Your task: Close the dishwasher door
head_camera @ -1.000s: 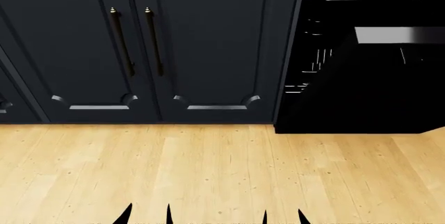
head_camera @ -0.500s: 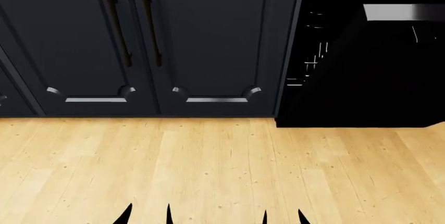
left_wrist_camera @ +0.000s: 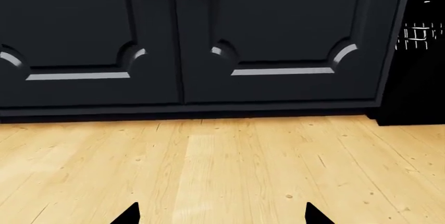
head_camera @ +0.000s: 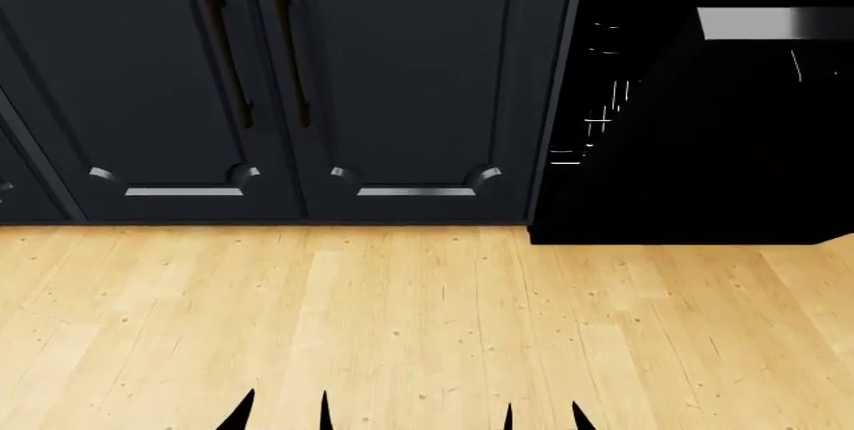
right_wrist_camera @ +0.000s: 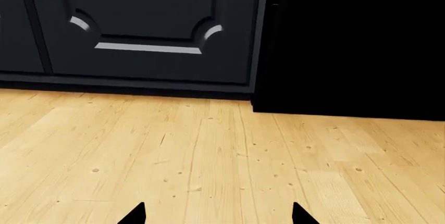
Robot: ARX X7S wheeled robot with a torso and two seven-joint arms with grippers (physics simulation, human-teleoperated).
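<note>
No shift since earlier: dishwasher door open beside cabinet doors.

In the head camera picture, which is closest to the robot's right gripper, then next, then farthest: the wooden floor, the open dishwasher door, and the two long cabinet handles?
1. Wooden floor: right below the right gripper, at the bottom of the view.
2. Dishwasher door: ahead and to the right, hanging open.
3. Cabinet handles: ahead and to the left, high on the navy doors.
</note>
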